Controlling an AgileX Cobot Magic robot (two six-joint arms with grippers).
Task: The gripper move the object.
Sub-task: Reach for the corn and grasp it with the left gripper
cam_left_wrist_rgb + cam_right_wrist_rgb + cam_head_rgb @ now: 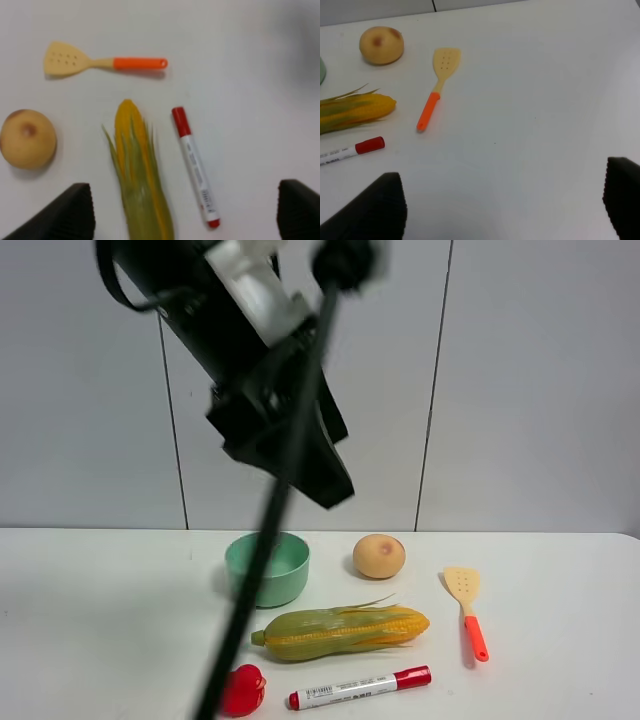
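Observation:
The ear of corn point(345, 630), yellow kernels and green husk, lies flat on the white table in front of the green bowl point(292, 585). It also shows in the left wrist view point(137, 175) and at the edge of the right wrist view point(355, 110). My left gripper point(325, 480) hangs high above the table, close to the camera, with its black cable trailing down. In its wrist view the left gripper point(186, 205) is open and empty, above the corn. My right gripper point(504, 190) is open and empty, off to the right of the corn; it is out of the exterior view.
A round tan fruit point(379, 556) sits right of the bowl. A spatula with an orange handle point(468, 610) lies right of the corn. A red-capped marker point(360, 688) and a small red object point(243, 690) lie near the front edge.

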